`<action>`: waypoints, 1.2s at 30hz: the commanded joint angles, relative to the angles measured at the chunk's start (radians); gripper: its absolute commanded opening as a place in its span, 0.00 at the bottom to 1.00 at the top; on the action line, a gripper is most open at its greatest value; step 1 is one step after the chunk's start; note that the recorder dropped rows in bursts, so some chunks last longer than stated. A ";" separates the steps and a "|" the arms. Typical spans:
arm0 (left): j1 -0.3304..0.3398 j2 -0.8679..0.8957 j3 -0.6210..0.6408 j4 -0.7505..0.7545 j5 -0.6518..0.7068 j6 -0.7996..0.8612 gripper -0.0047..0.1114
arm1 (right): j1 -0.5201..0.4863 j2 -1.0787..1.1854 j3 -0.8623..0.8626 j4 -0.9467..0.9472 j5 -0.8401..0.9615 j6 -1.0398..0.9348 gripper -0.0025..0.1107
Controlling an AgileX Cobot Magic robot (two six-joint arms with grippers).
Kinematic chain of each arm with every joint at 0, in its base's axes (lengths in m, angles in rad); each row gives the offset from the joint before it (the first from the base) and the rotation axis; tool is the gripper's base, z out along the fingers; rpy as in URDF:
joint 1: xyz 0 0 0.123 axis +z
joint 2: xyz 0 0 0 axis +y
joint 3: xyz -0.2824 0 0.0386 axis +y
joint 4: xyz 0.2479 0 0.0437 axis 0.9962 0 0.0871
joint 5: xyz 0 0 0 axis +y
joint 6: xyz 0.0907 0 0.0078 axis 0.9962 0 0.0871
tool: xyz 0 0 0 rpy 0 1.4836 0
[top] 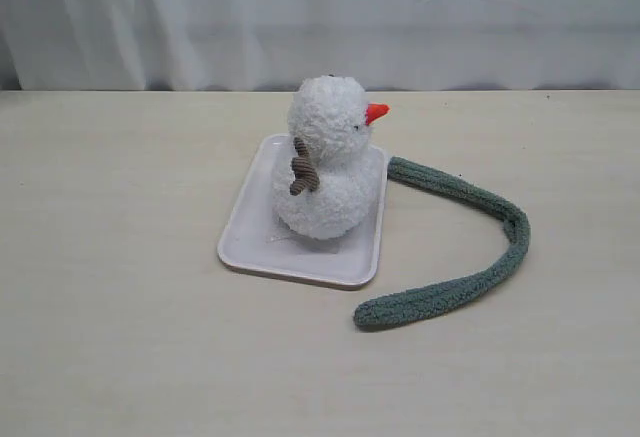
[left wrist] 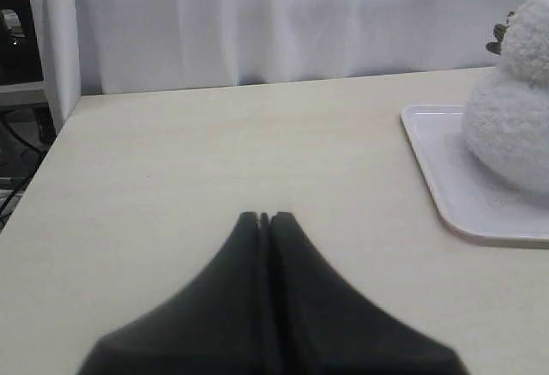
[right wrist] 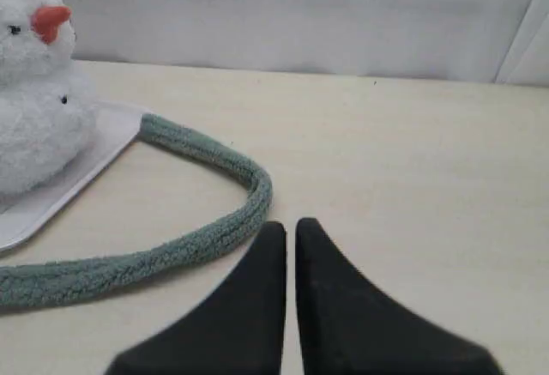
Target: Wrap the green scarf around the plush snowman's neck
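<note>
Shows the green scarf (top: 514, 229) lying in a long curve on the table (top: 120, 337) right of the plush snowman (top: 328, 162) on its tray (top: 250, 232), its bend just ahead of the closed, empty right gripper (right wrist: 290, 223), with the closed left gripper (left wrist: 264, 217) well apart.

- Exterior view: raised, facing down across the table (top: 120, 357) toward the curtain (top: 300, 17), middling range.
- Left wrist view: low, near, behind the left gripper (left wrist: 264, 217); shares snowman (left wrist: 515, 109) and tray (left wrist: 437, 178).
- Right wrist view: low, near; shares snowman, scarf (right wrist: 206, 150).
</note>
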 commanded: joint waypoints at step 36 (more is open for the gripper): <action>-0.006 -0.003 0.003 -0.003 -0.008 -0.002 0.04 | -0.003 0.480 -0.565 0.071 -0.002 0.207 0.47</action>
